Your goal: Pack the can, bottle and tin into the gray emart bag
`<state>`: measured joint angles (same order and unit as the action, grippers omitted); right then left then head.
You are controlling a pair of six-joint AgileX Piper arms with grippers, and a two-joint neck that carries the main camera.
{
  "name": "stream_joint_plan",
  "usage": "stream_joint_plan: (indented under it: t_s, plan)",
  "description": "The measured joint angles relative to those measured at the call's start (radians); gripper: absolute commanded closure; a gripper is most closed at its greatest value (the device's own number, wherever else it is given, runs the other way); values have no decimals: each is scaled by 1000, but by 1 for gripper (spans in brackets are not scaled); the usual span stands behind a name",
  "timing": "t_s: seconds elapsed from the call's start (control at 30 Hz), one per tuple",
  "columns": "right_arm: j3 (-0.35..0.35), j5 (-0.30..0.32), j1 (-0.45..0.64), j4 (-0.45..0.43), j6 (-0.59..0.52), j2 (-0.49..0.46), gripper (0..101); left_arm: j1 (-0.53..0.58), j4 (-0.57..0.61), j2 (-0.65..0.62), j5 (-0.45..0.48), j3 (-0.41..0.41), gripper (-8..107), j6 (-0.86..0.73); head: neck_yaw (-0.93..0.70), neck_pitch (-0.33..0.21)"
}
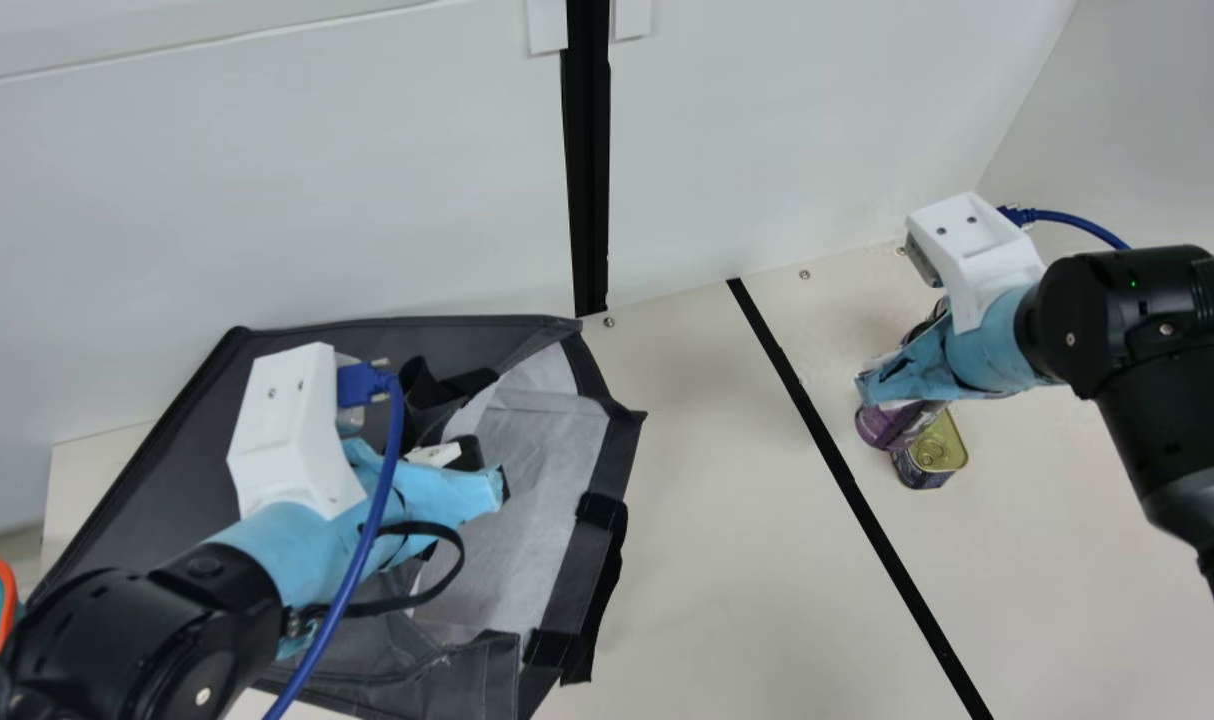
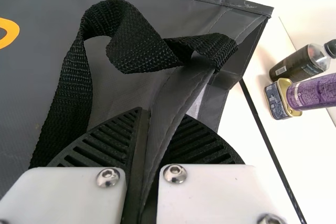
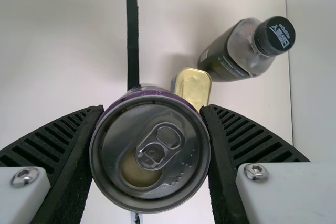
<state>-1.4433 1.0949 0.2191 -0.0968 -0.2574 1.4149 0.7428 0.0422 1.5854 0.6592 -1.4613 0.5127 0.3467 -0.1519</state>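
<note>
Between the right hand's (image 3: 152,109) fingers: purple can (image 3: 152,187), grasped round its sides, near tin (image 3: 193,88) and bottle (image 3: 226,59).
Left hand (image 2: 144,111): clenched on the edge of the gray bag (image 1: 187,430).
Can to bag: leftward; right arm nearer, and the can's long axis probably needs tipping toward the mouth.
Worktop (image 1: 707,560): cream, black strip (image 1: 834,450) between can and bag.
Room: white wall (image 1: 367,200) behind.

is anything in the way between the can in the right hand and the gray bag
Nothing visible stands between the can and the bag, just a flat black line on the table. The left hand, pinching the bag's edge, might need avoiding.
</note>
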Motion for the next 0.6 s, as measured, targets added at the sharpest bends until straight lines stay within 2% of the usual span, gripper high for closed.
stream_joint_plan:
  t_s: [0.6]
  plan:
    - [46,20,-122,11,-18,-68,101,0,0,0,0,0,89,0,2,0]
